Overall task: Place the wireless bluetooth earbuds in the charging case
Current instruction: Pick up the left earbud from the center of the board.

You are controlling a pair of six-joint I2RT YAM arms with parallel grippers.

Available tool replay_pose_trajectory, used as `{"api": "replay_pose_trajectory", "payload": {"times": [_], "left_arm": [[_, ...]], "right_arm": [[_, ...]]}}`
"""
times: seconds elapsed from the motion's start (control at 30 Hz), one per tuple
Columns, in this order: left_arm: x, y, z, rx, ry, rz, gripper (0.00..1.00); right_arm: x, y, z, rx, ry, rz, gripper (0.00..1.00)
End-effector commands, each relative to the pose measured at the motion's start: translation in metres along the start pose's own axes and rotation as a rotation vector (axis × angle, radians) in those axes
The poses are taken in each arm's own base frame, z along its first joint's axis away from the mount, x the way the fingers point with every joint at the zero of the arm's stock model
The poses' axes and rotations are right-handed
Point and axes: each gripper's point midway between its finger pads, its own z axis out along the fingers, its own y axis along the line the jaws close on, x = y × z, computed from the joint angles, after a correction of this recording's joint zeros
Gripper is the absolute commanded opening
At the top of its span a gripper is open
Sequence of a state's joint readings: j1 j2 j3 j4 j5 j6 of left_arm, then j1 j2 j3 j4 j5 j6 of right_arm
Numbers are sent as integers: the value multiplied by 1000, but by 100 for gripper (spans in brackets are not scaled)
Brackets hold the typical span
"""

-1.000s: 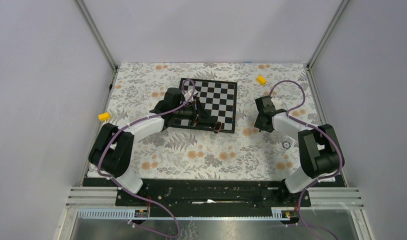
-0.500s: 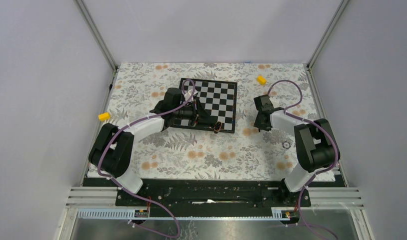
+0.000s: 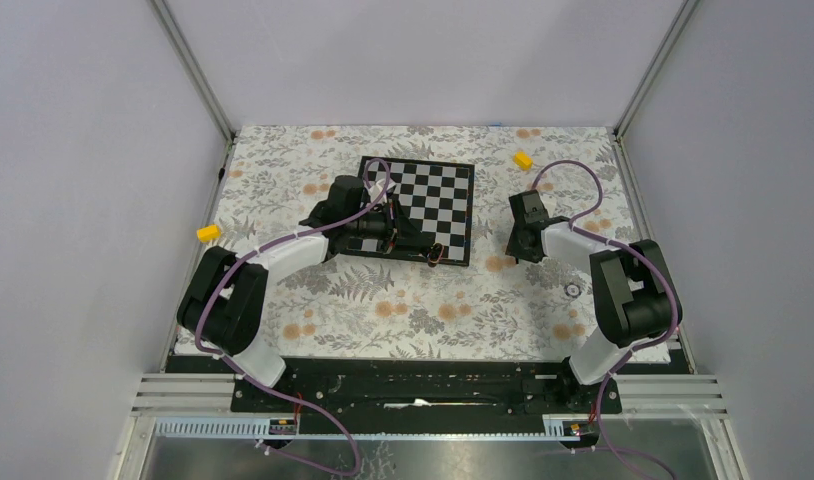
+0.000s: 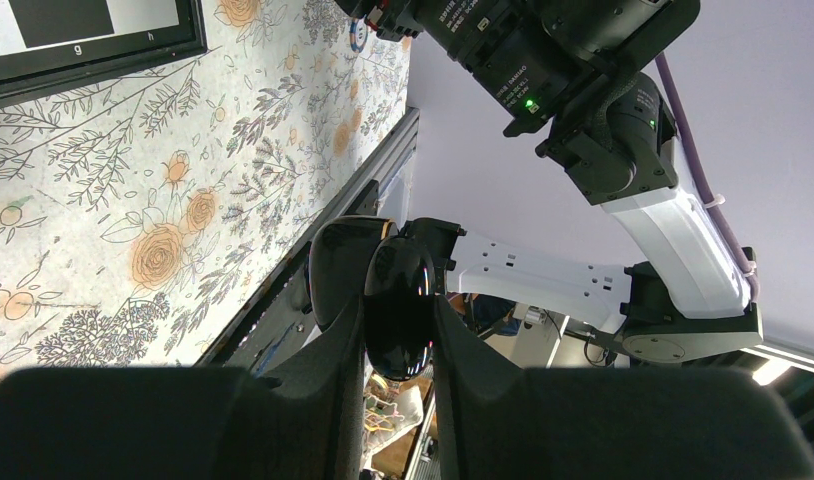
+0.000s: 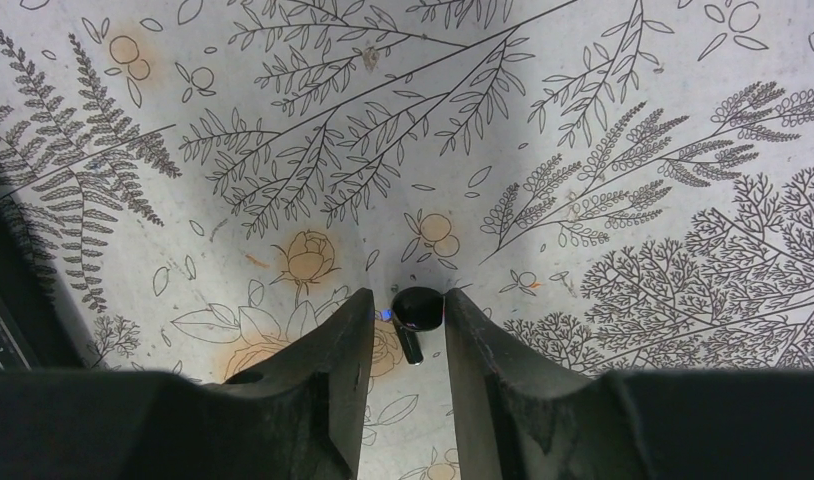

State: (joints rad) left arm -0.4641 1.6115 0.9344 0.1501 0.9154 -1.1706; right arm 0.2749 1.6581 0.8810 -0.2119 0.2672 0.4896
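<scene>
My left gripper is shut on the charging case, a glossy black pebble held sideways above the mat; a dark rounded part beside it may be its open lid. In the top view the left gripper is at the chessboard's near right corner and the case shows small and dark at its fingertips. One black earbud with a short stem lies on the floral mat between the fingers of my right gripper. It touches the right finger, with a small gap to the left finger. The right gripper points down at the mat right of the board.
The chessboard lies at the back middle. One yellow block sits at the back right, another at the left edge. A small silvery ring lies near the right arm. Metal frame posts border the mat.
The right arm has shifted slightly, its gripper edging a little towards the back and left. The left arm has not moved.
</scene>
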Motion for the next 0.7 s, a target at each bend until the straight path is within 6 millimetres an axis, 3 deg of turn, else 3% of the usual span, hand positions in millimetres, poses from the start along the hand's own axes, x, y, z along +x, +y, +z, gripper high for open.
{"api": "replay_pose_trajectory", "payload": {"times": [0.0,0.33,0.57,0.67], "left_arm": [[-3,-27,-6,52,-20,88,0],[-4,-26,-5,51,-18,85,0],[-4,-25,-5,49,-16,82,0],[-4,-27,-5,52,-18,84,0]], "right_arm": [[9,-5,-5,-3,40,-51,39],[11,-7,-2,4,55,-101,37],[8,-6,-5,-9,42,-108,24],[4,0,-10,-43,30,-106,24]]}}
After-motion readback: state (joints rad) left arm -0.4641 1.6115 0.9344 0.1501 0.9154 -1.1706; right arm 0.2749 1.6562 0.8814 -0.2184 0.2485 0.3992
